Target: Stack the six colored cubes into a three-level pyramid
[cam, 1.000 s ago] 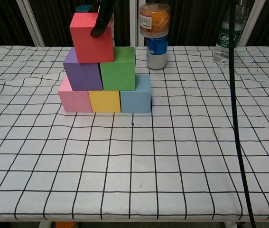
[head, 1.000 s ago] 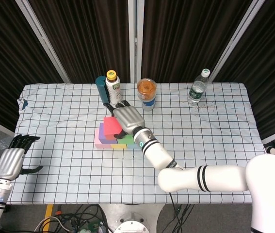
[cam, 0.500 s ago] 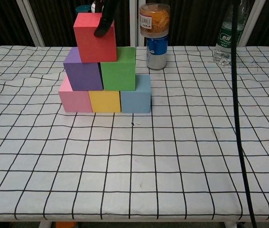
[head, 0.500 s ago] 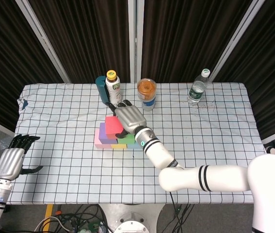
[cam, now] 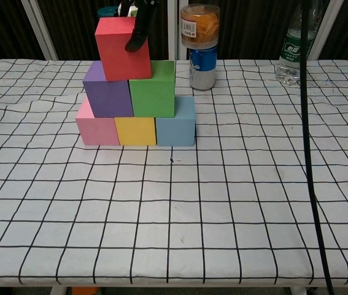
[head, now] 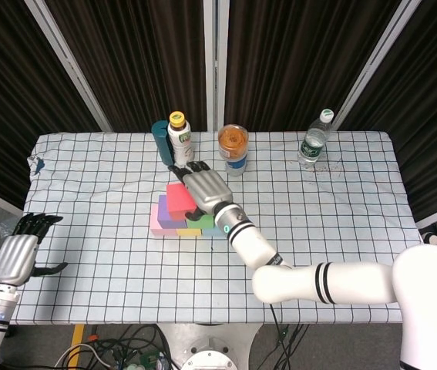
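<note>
Since a second before, the red cube (cam: 123, 49) had shifted right, more centred atop two middle cubes, purple (cam: 107, 93) and green (cam: 153, 90), above three bottom cubes. Off left, the left hand (head: 19, 256) hung open; the right hand (head: 205, 189) was letting go of the red cube.

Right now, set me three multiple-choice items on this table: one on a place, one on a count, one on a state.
1. Where is the red cube?
A. on the purple and green cubes
B. on the tablecloth
C. beside the water bottle

2. How many cubes form the bottom row?
A. two
B. three
C. four

3. What is the right hand doing?
A. hanging off the table
B. pressing the yellow cube
C. letting go of the red cube

Answers: 1 A, it sits atop the purple cube and green cube. 2 B, pink, yellow, blue. 3 C, its fingers are opening.
</note>
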`<state>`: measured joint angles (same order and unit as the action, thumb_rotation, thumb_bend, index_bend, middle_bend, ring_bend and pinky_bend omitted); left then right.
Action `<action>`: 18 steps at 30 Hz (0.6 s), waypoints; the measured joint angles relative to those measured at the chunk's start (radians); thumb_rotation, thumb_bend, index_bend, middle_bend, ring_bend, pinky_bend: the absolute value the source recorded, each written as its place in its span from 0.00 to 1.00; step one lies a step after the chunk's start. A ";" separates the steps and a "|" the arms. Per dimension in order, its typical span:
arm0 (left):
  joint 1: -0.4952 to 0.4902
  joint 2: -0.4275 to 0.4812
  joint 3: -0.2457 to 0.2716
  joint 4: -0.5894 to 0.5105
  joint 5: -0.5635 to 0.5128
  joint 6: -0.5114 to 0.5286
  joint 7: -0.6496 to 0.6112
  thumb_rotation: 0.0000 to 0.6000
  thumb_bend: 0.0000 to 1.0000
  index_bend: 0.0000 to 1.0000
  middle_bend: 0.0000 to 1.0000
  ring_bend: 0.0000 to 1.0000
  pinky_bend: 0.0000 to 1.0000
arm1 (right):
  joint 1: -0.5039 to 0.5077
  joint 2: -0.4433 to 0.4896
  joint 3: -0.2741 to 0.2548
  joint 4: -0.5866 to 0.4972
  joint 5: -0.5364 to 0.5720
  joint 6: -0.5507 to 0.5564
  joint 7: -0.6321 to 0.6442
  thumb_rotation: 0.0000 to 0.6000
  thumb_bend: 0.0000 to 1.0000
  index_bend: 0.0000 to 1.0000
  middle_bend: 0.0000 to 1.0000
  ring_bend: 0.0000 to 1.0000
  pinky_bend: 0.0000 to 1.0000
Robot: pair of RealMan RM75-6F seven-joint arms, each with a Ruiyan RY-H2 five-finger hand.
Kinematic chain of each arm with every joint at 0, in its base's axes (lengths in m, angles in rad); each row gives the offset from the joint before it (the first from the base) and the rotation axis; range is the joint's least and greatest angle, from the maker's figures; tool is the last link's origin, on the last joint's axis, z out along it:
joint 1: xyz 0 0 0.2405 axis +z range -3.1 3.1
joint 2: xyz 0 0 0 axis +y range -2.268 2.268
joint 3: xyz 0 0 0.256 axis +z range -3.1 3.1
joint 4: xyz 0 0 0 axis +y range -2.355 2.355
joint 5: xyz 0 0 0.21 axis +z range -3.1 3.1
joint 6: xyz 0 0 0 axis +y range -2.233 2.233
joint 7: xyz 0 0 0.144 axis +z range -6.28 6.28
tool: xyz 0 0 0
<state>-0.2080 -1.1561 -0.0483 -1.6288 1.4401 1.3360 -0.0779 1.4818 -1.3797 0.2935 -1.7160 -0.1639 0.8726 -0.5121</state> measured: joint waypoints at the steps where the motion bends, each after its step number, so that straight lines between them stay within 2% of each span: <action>1: 0.000 0.000 0.000 0.001 0.000 0.000 0.000 1.00 0.06 0.18 0.16 0.10 0.07 | -0.001 0.000 0.000 -0.001 -0.001 0.001 0.000 1.00 0.15 0.00 0.13 0.00 0.00; 11: 0.003 0.015 -0.004 -0.005 -0.001 0.009 0.005 1.00 0.06 0.18 0.16 0.10 0.07 | -0.040 0.054 0.019 -0.082 -0.046 0.021 0.039 1.00 0.15 0.00 0.06 0.00 0.00; 14: 0.009 0.023 -0.014 -0.001 -0.015 0.021 -0.007 1.00 0.06 0.18 0.16 0.10 0.07 | -0.086 0.111 0.029 -0.151 -0.091 0.042 0.074 1.00 0.16 0.00 0.07 0.00 0.00; 18: 0.025 0.028 -0.024 0.023 -0.036 0.040 -0.031 1.00 0.06 0.18 0.16 0.10 0.07 | -0.193 0.195 0.018 -0.250 -0.220 0.108 0.121 1.00 0.17 0.00 0.13 0.00 0.00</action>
<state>-0.1834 -1.1283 -0.0722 -1.6058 1.4043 1.3763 -0.1091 1.2887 -1.1848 0.3119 -1.9657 -0.3840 0.9806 -0.3912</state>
